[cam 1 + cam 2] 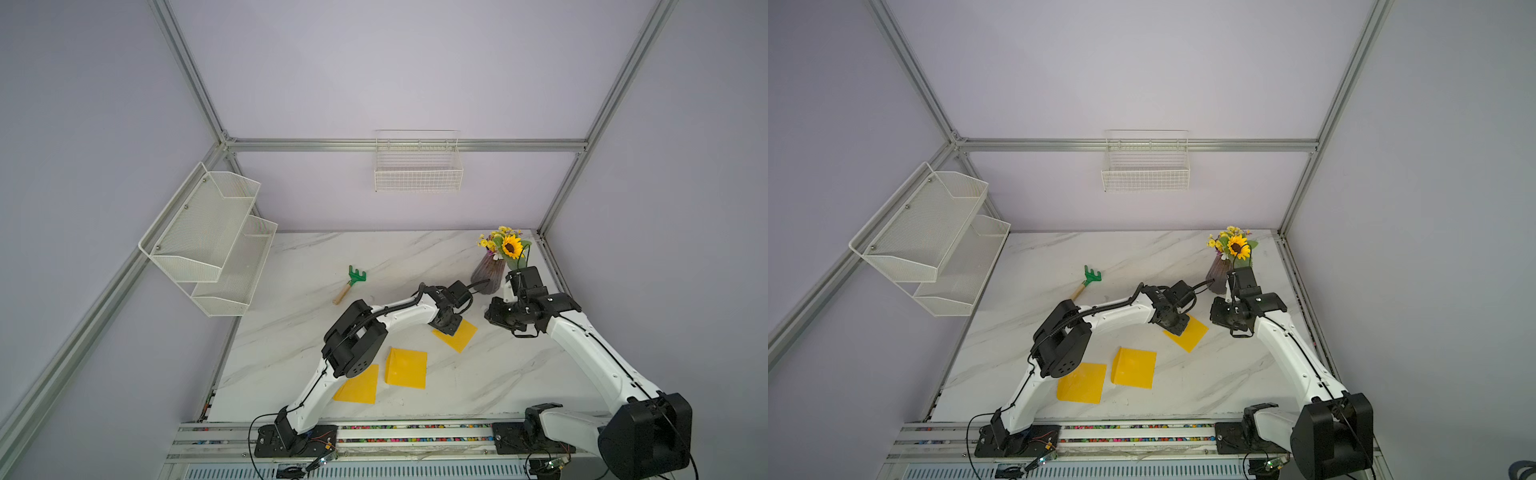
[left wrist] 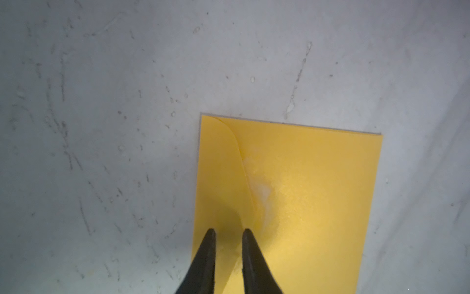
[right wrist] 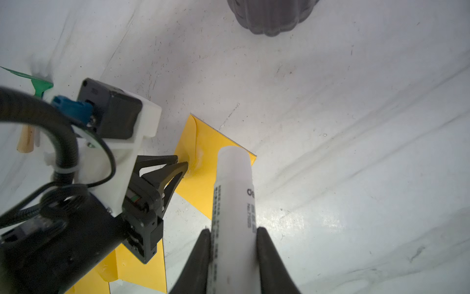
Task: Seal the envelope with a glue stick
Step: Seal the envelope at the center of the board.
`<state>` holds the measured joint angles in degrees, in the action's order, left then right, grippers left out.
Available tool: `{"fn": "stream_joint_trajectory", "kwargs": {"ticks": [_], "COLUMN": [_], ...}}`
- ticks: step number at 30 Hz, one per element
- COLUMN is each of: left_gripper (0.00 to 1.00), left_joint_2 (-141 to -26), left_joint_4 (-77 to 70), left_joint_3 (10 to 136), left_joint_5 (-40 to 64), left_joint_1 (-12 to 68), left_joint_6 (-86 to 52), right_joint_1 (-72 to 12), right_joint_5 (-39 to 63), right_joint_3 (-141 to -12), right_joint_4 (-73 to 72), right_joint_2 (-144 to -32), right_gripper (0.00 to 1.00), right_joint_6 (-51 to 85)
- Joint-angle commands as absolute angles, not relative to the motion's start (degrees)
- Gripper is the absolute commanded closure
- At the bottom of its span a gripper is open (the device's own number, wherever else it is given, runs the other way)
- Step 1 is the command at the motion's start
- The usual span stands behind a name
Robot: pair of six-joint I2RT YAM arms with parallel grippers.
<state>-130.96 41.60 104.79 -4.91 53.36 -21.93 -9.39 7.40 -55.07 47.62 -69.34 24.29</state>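
**on the far yellow envelope: left tips down, right gripper holding the glue stick**

at the envelope's flap, the left gripper (image 2: 228,230) has its two black fingers only a narrow gap apart, with nothing between them. the tips rest on the yellow envelope (image 2: 305,191) right at the curved flap edge. a whitish smear (image 2: 263,191) lies on the paper just beside that edge.

the right gripper (image 3: 234,230) is clamped on the glue stick (image 3: 235,183), a white tube with dark print. the tube's free end points over the envelope's corner, and whether it touches the paper cannot be told.

in both top views this envelope lies on the marble table (image 1: 519,374) between the two wrists. two more yellow envelopes (image 1: 406,368) (image 1: 359,386) lie nearer the arm bases. a ribbed vase (image 1: 486,274) of flowers stands just behind the grippers, and a green toy rake (image 1: 351,282) lies well apart.
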Motion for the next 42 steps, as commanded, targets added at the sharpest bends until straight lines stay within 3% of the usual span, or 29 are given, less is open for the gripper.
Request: {"fn": "stream_joint_trajectory", "kwargs": {"ticks": [1, 6, 14, 23, 30, 42], "left_gripper": [0.77, 0.71, 0.72, 0.64, 0.72, 0.78], "left_joint_2": [-132.3, -132.2, -133.7, -126.9, -128.9, -133.9], "left_joint_4": [42.3, 42.4, 45.6, 39.7, 39.0, 40.5], "left_joint_3": [106.0, 103.4, 104.0, 104.5, 108.0, 109.2], "left_joint_5": [-3.7, -4.6, -9.2, -9.4, -9.9, -8.8], "left_joint_1": [53.1, 53.3, 54.0, 53.9, 53.4, 53.0], "left_joint_6": [-22.4, -22.2, -22.5, -22.4, -21.8, -21.2], "right_joint_1": [-9.7, -9.7, -9.7, -9.7, -9.7, -9.7], "right_joint_5": [7.4, 7.4, 7.6, 7.3, 7.4, 7.6], "right_joint_3": [-55.7, -55.6, -55.4, -55.4, -55.3, -55.2], "right_joint_4": [48.1, 48.0, 47.7, 47.7, 47.9, 47.6], "right_joint_2": [-69.5, -69.6, -69.4, -69.1, -68.5, -68.9], "right_gripper": [1.00, 1.00, 1.00, 1.00, 1.00, 1.00], "right_joint_6": [23.7, 23.6, 23.5, 23.5, 23.7, 23.4]}}
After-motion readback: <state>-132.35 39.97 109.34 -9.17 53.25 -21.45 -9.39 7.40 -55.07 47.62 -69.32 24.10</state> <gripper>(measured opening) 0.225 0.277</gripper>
